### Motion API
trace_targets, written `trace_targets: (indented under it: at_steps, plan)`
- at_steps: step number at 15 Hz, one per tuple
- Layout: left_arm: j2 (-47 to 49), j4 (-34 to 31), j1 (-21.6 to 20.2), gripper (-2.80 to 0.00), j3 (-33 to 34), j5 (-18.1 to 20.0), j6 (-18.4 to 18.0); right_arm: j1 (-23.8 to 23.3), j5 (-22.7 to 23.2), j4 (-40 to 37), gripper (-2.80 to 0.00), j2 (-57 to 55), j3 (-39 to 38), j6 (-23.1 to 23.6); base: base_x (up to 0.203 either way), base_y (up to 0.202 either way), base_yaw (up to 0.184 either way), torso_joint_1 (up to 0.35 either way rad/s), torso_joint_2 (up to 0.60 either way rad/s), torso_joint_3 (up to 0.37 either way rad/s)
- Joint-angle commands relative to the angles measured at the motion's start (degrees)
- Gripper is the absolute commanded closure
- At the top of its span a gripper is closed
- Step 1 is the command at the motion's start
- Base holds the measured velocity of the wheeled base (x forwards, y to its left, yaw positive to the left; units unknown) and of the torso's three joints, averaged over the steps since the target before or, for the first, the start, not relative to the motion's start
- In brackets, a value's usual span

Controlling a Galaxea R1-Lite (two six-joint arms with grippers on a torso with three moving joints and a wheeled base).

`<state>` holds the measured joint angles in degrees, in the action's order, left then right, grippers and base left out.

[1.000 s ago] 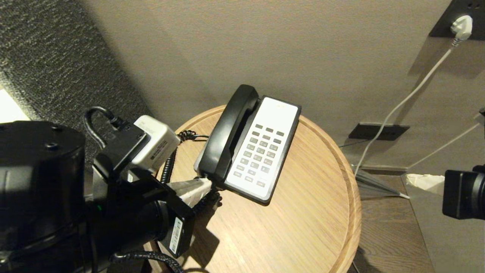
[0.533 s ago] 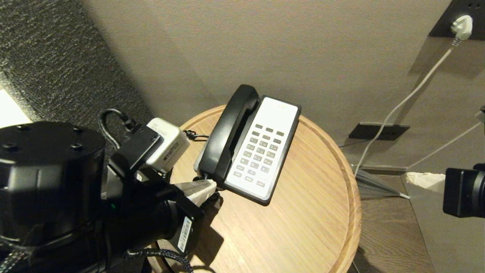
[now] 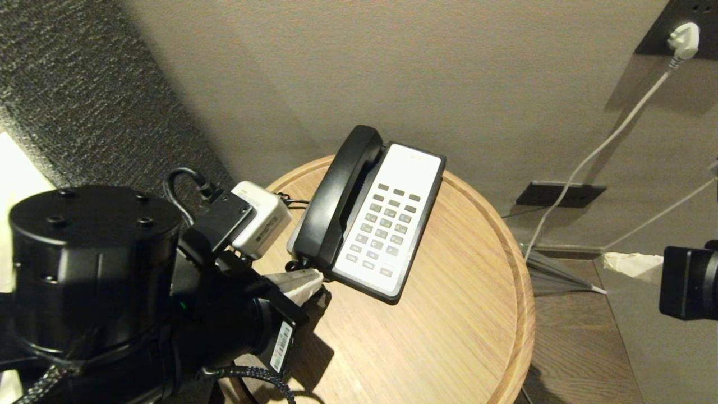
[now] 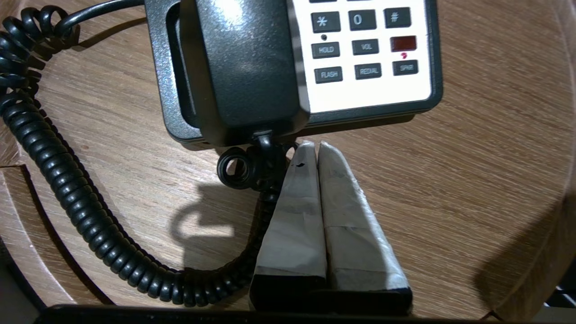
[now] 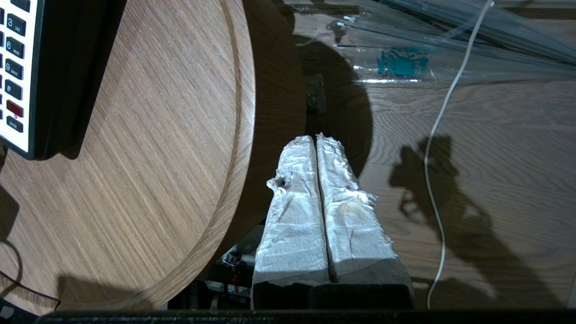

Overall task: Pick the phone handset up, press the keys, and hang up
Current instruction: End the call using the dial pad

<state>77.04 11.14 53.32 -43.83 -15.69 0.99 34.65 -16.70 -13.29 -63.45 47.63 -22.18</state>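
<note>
Left end effector point(image 4: 307, 150): closed, empty, tips under phone handset point(image 3: 335, 202) near end, likely to pry | right end effector point(image 5: 315, 144): closed, empty, parked beside bench point(image 3: 449, 336)

phone base point(image 4: 369, 54) cropped, coiled cord point(image 4: 67, 189) partly behind fingers point(image 4: 297, 216)

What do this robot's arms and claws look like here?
Both arms are black. The left claw has two tapering fingers wrapped in pale tape; a white camera box, a black cable and a white barcode label sit on its wrist. The right claw wears crumpled, frayed white wrapping.
</note>
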Motion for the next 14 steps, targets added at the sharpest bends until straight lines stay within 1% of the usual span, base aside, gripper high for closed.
trace_targets:
  at_steps: [1, 5, 14]
  plan:
    - [0.4, 0.0, -0.5, 0.0, 0.1, -0.2, -0.2, 0.1, -0.1, -0.1, 0.0, 0.1, 0.0, -0.1, 0.0, 0.0, 0.0, 0.0, 0.0, 0.0]
    - [1.0, 0.1, -1.5, 0.0, -0.1, -0.3, -0.3, 0.1, -0.1, -0.1, 0.0, 0.2, -0.1, -0.1, 0.0, 0.0, 0.0, 0.0, 0.0, 0.0]
    - [1.6, 0.2, -1.5, 0.0, -0.4, -0.2, -0.3, 0.1, -0.1, -0.1, 0.0, 0.5, -0.4, -0.1, 0.0, 0.0, 0.0, 0.0, 0.0, 0.0]
